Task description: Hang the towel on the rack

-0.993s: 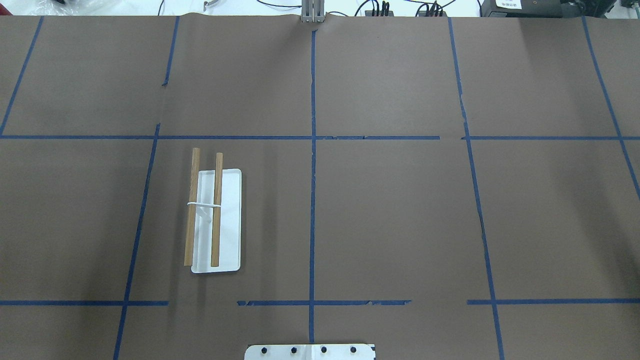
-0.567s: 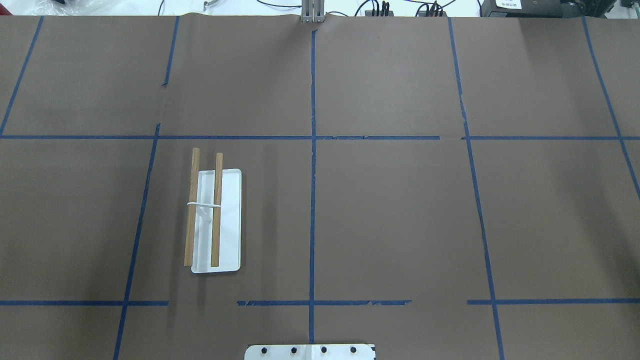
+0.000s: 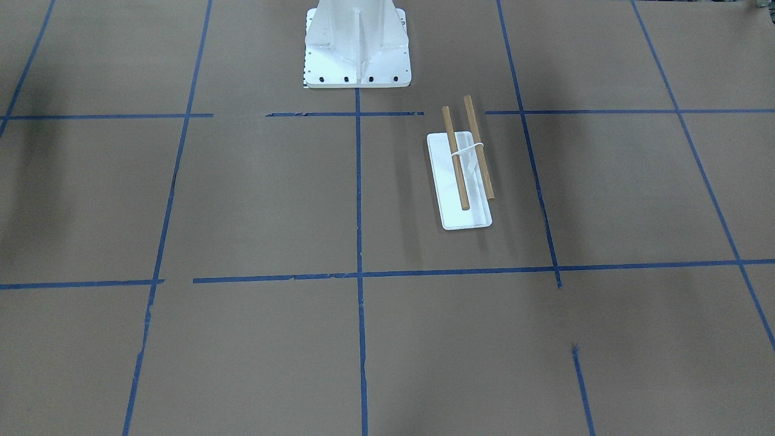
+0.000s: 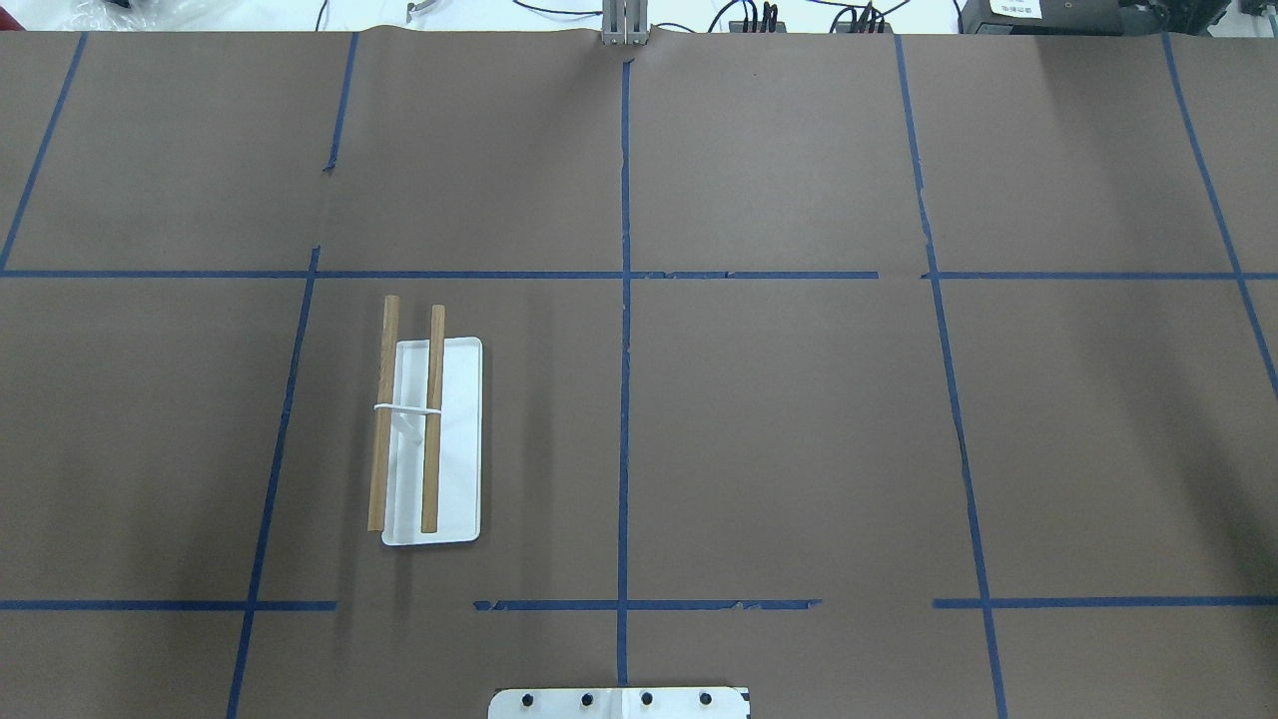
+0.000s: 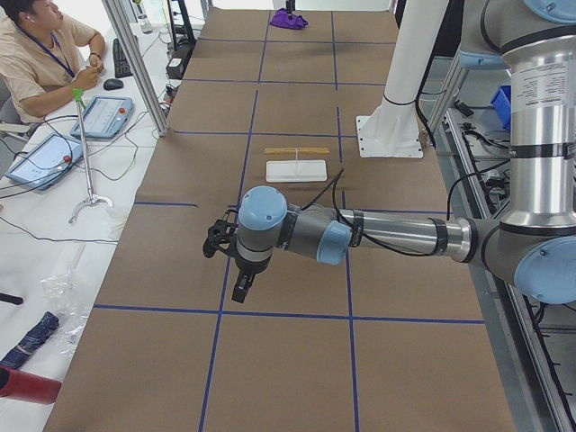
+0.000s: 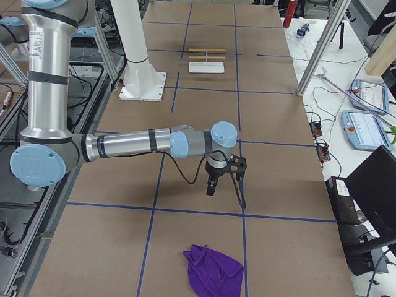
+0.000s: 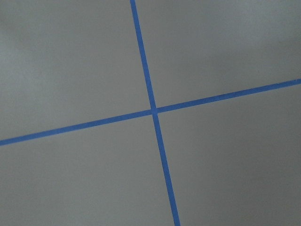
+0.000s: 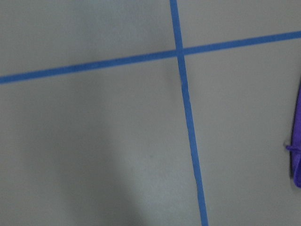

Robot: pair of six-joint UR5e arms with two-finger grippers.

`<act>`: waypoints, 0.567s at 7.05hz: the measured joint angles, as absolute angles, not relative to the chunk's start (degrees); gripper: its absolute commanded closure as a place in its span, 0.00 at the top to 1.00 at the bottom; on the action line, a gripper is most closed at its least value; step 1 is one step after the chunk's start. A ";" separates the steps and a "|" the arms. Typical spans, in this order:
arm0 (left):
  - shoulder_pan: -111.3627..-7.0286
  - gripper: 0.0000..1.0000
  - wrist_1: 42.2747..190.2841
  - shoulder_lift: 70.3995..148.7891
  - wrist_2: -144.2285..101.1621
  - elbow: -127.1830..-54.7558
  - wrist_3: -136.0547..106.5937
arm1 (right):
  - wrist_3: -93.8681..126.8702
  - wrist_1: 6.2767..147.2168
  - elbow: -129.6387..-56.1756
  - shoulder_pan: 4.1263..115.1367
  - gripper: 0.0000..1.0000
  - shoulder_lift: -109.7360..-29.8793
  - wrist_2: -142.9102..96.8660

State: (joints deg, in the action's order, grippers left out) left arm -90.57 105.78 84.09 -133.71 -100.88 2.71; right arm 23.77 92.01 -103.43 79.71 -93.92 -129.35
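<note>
Brown-papered worktop marked into rectangles by blue tape lines. The rack stands on the robot's left half of it, just left of the centre line and a little way out from the white ribbed pedestal. It has a flat white base, and two parallel wooden dowels run near to far, joined at mid-length by a white crosspiece. Both dowels are bare. In the front-facing view the same rack appears right of centre, because that camera faces the robot.

The towel, purple and crumpled into a loose heap, lies flat on the worktop at its right end, well apart from the rack, which sits far up the worktop in that view. From the left end the towel shows as a small purple patch at the far end, beyond the rack.

The left pincer hangs above the worktop, pointing downward, with its arm stretched out level. Its wrist camera shows only a crossing of tape lines. The right pincer hangs likewise over the right half, nearer the towel but apart from it. Its wrist camera shows a tape crossing and a sliver of the towel at the right edge. For both pincers it is impossible to tell whether they are released or clenched; neither touches anything.

A seated operator is at the far left of the left-end view.
</note>
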 measured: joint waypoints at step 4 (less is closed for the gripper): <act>-90.61 1.00 123.11 84.51 -133.71 -98.12 2.52 | 16.42 73.71 -98.82 82.30 1.00 -98.78 -124.83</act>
